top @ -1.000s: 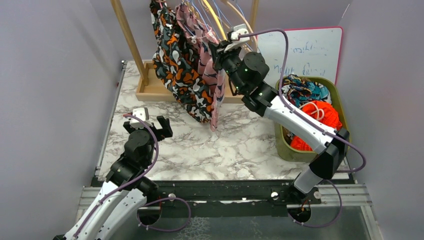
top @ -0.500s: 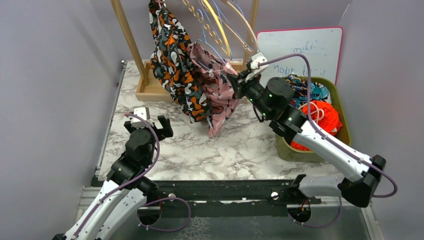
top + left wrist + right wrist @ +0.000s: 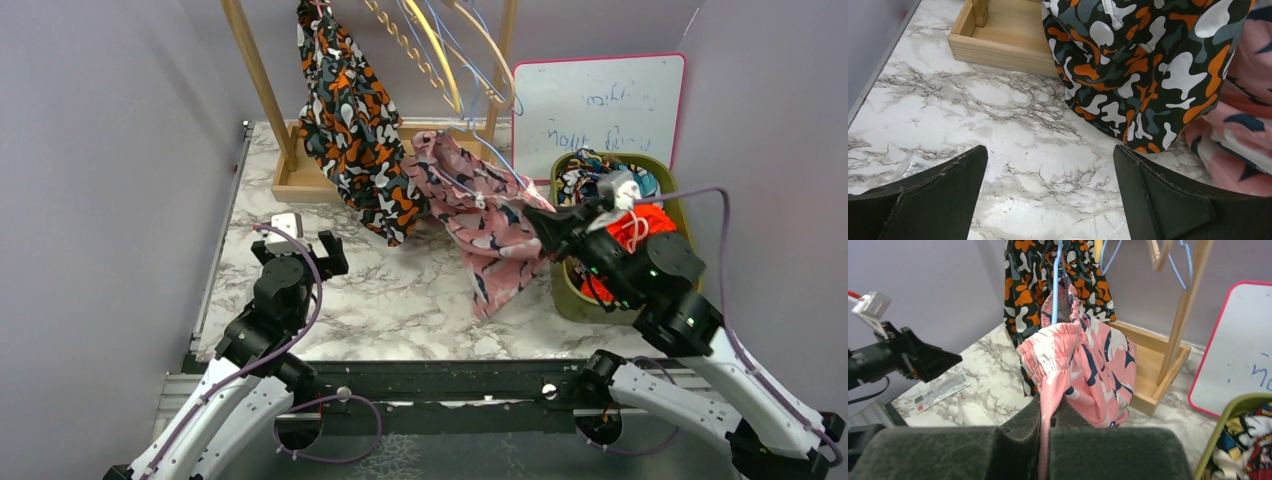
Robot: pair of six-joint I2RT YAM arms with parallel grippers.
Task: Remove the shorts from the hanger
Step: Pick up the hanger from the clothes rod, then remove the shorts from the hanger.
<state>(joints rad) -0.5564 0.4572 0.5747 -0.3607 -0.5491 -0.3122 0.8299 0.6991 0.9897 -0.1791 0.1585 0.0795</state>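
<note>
Pink print shorts (image 3: 490, 235) stretch from a blue wire hanger (image 3: 487, 160) toward the near right. My right gripper (image 3: 543, 225) is shut on their waistband; in the right wrist view the pink fabric (image 3: 1098, 360) runs between the closed fingers of that gripper (image 3: 1048, 412), and the blue hanger (image 3: 1055, 285) enters the gathered waistband. Black-orange-white blotch shorts (image 3: 355, 130) hang from the rack. My left gripper (image 3: 300, 250) stands open and empty over the marble, its jaws (image 3: 1050, 165) wide, with the blotch shorts (image 3: 1138, 65) just beyond.
A wooden rack post (image 3: 255, 70) rises from a wooden base tray (image 3: 300, 180). Several bare hangers (image 3: 440, 50) dangle above. A green bin (image 3: 563, 300) at the right holds orange and multicolour shorts. A whiteboard (image 3: 600, 100) leans behind it. A flat packet (image 3: 910, 165) lies near the left gripper.
My right arm has swung back from the rack toward the near right, dragging the pink shorts and the blue hanger with it. The left arm has stayed still.
</note>
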